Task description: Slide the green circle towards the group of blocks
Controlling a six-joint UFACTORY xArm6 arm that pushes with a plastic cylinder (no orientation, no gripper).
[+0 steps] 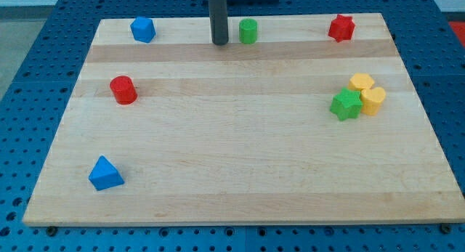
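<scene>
Nearest the view's bottom, a blue triangle block [105, 173] is lying on the wooden counter [240, 187], down at the view's lower left, well apart from everything else. Moving up, a red cylinder [123, 90] is standing near the counter's left edge, approx. mid-height in the view. Across on the view's right, at about the same depth, three blocks are sitting bunched together: a green star-ish block [346, 104] w/ a yellow block [373, 100] touching it on its right, and a second yellow block [361, 83] just behind, touching both; exact shapes of the yellow pair are hard to make out, rounded-looking. Farther back, along the counter's top edge, a blue block [143, 29], prob. a pentagon-like shape, is sitting at the upper left, and a red star-ish block [341, 27] is sitting at the upper right. Between them, the green circle [248, 31] is standing upright near the top centre, well apart from the bunched group at the right. My tip [219, 43] is resting on the counter just beside the green circle, on its left side, w/ a thin gap showing between them, so not clearly touching. The rod is hanging straight down from the view's top. It's a plain rod w/ no tool on it, so nothing is spreading, pressing together or pinching.
</scene>
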